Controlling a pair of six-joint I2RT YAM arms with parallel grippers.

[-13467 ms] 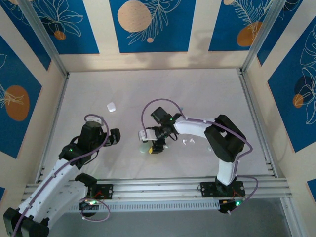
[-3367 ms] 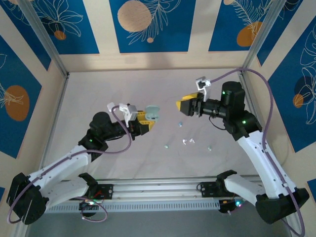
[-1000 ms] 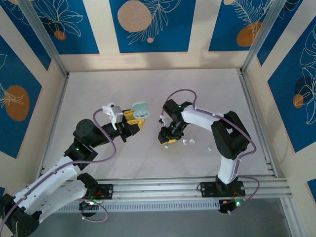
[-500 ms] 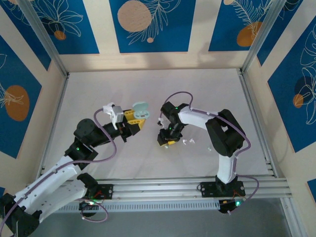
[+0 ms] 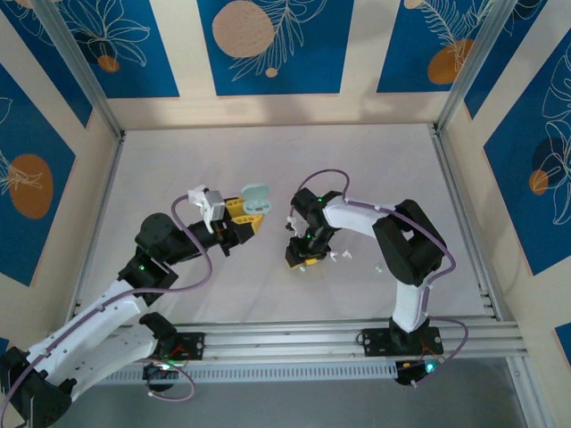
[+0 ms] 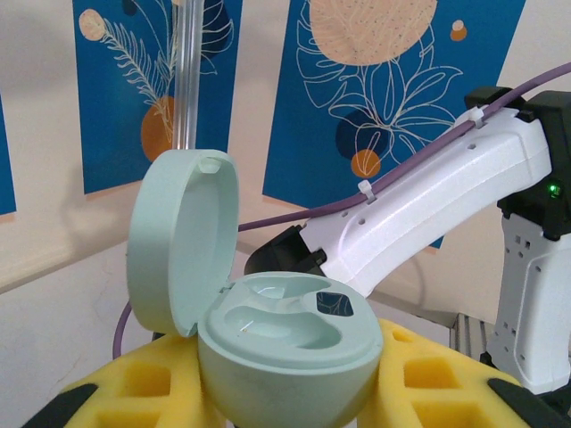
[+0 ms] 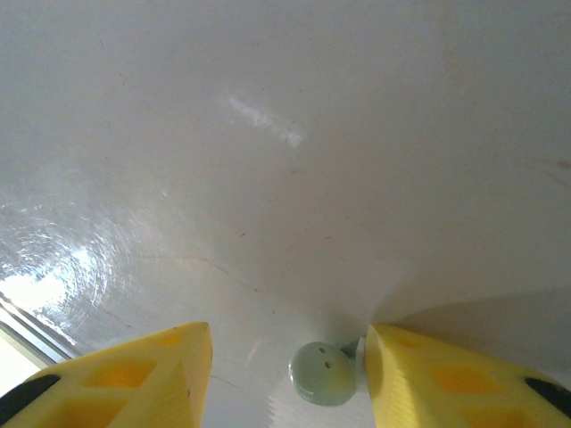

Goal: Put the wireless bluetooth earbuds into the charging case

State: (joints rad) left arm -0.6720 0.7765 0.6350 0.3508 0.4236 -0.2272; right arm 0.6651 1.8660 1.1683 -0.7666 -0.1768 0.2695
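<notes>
My left claw (image 6: 285,397) is clamped on a pale mint-green round plastic charging case (image 6: 285,352), with the yellow foam finger pads (image 6: 125,392) pressed against both sides. The case sits upright in the grip. Its hinged lid (image 6: 183,241) is flipped open and stands up on the left of the wrist view. The glossy inner tray shows two moulded wells, with a dark square patch beside them. My white right arm (image 6: 428,205) crosses behind the case in that view.

In the top view the left claw (image 5: 239,214) holds the case (image 5: 255,198) with the lid toward the back wall, left of centre over the white surface (image 5: 375,160).

My right claw (image 7: 285,374) points down at the surface, jaws part open, gripping nothing. A tiny glossy pale teal earbud (image 7: 323,373) lies on the surface in the gap between the yellow fingers (image 7: 134,374). It is right up against the right-hand finger in the wrist view and clear of the other one. I cannot tell if it touches.

In the top view the right claw (image 5: 302,254) is just right of the case, apart from it. Two tiny white earbuds (image 5: 339,256) lie just beside it, and another pale teal earbud (image 5: 378,267) lies further right. Blue leaf-print wall panels (image 5: 268,45) stand behind.
</notes>
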